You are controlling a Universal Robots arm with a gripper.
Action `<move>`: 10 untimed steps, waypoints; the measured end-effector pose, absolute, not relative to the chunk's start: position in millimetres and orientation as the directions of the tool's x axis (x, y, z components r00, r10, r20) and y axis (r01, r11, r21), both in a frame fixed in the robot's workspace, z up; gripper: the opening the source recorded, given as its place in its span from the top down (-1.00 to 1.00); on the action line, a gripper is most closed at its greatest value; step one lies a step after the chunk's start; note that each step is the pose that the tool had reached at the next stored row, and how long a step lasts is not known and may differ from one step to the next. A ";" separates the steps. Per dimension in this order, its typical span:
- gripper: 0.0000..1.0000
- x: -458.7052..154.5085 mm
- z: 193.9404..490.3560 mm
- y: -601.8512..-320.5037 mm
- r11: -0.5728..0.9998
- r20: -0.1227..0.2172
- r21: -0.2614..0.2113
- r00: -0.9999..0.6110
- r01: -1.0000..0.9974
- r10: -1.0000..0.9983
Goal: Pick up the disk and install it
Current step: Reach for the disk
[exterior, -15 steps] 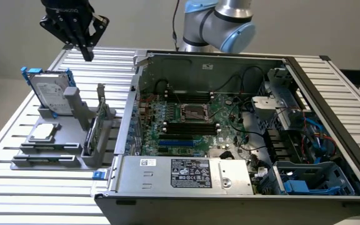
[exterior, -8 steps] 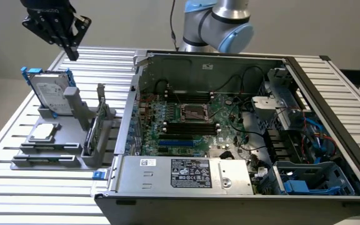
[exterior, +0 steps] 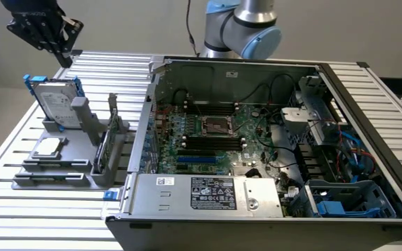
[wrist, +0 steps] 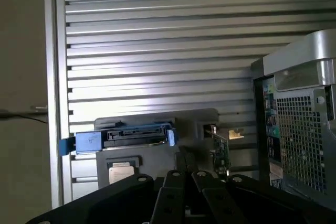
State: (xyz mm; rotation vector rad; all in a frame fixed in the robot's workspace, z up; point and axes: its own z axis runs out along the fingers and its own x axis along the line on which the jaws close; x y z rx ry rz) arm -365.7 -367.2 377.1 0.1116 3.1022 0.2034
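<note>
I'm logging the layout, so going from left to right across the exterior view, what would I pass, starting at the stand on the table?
disk → upright card in the grey stand → motherboard inside the open case → drive cage with blue parts

Work surface: a slatted aluminium table (exterior: 40,219), its ribs running across the exterior view. Two items rest directly on it. Toward the exterior view's left stands a grey stepped holder (exterior: 61,167) with upright slots. Just beside it, toward the exterior view's right, lies an open computer case (exterior: 243,70), interior facing up. The wrist view shows the table (wrist: 157,51), the holder (wrist: 157,153) and a perforated corner of the case (wrist: 302,129).
</note>
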 end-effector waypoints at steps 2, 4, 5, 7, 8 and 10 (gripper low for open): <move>0.79 -374.7 375.4 -365.7 0.988 -0.026 0.135 -0.997 0.069 0.074; 0.79 -383.9 373.5 -363.9 0.988 -0.026 0.139 -0.997 0.069 0.074; 0.79 -388.5 372.8 -362.9 0.988 -0.026 0.140 -0.997 0.070 0.074; 0.79 -397.6 371.2 -360.6 0.987 -0.025 0.143 -0.997 0.070 0.074; 0.79 -402.0 370.4 -359.2 0.987 -0.025 0.144 -0.997 0.069 0.074; 0.79 -411.1 368.8 -356.1 0.987 -0.025 0.145 -0.997 0.069 0.074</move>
